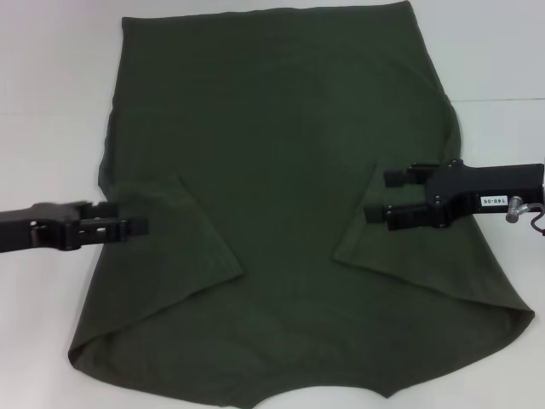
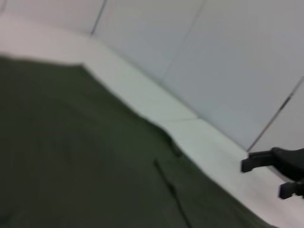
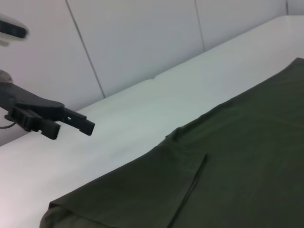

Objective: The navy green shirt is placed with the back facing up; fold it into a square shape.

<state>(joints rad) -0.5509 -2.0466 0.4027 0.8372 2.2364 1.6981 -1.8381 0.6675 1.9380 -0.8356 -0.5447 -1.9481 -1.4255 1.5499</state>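
The navy green shirt (image 1: 281,170) lies flat on the white table (image 1: 51,85), plain side up, with its hem at the far edge and its neckline nearest me. Both sleeves are folded inward over the body, the left flap (image 1: 174,247) and the right flap (image 1: 417,256). My left gripper (image 1: 140,227) hovers at the shirt's left edge over the left flap, open and holding nothing. It also shows in the right wrist view (image 3: 73,130). My right gripper (image 1: 377,196) hangs open above the right flap, and appears again in the left wrist view (image 2: 263,178).
White table surface surrounds the shirt on the left, right and far side. Pale wall panels (image 3: 142,42) stand behind the table. The shirt's near edge is almost wholly within the head view.
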